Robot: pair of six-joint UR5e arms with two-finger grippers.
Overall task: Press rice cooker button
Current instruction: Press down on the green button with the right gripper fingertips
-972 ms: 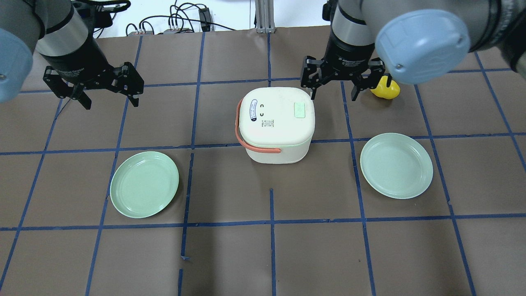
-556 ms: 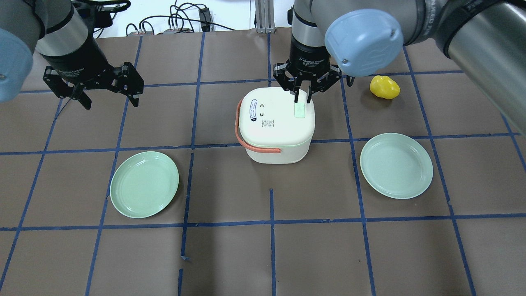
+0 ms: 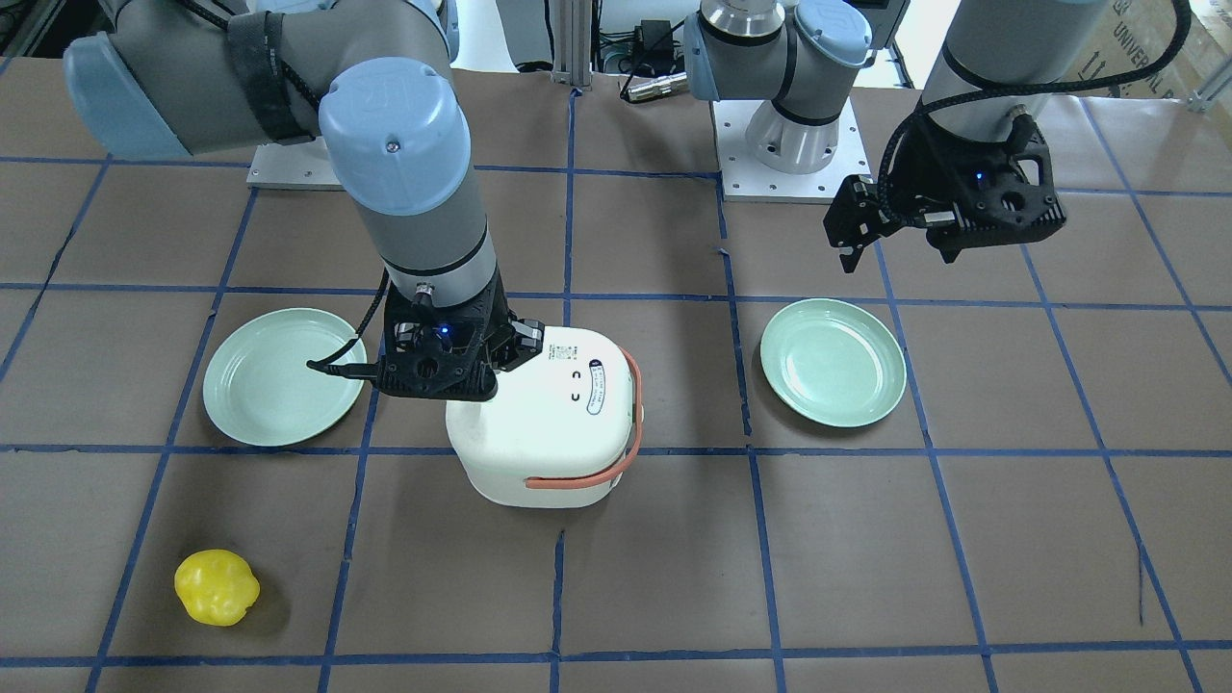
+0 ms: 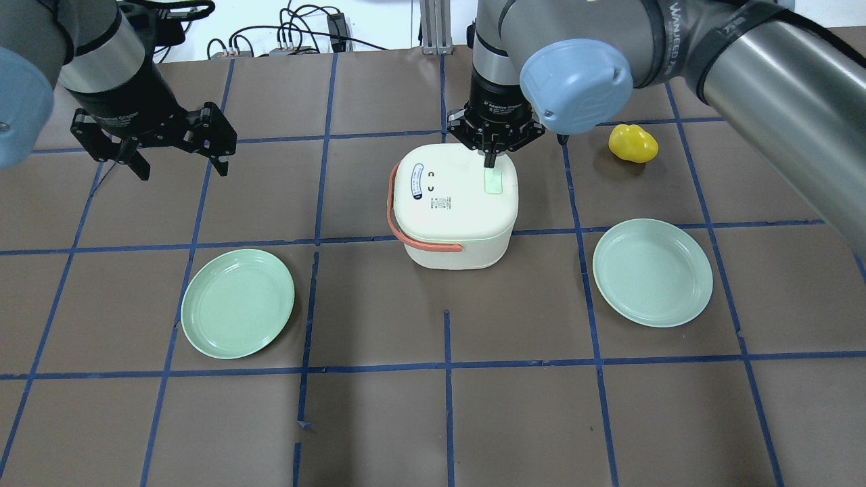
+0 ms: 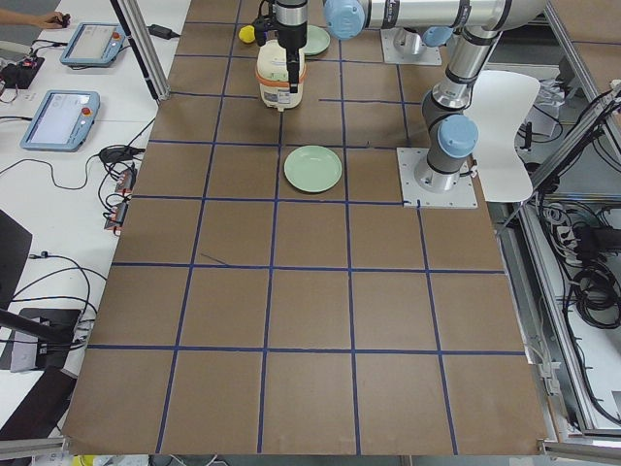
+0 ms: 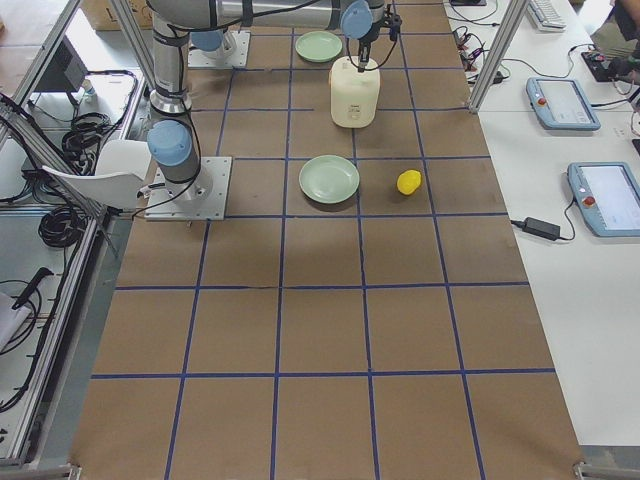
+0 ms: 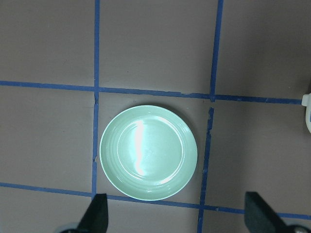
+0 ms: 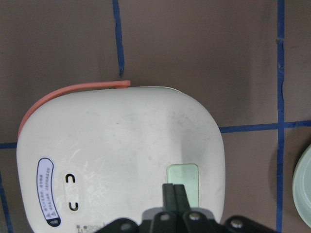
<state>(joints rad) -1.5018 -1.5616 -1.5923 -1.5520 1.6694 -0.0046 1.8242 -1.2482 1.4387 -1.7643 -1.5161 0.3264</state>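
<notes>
Looking down, we see a cream rice cooker [image 4: 452, 206] with a pale green button [image 4: 494, 183]; the right gripper [image 4: 488, 164] has its fingers together over the button's edge.

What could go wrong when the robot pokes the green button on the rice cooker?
The right gripper, shut, sits near the edge of the green button, not its middle, so it might slip off and miss. Nothing holds the rice cooker; the left gripper hangs open far away, so a crooked push might slide it.
</notes>
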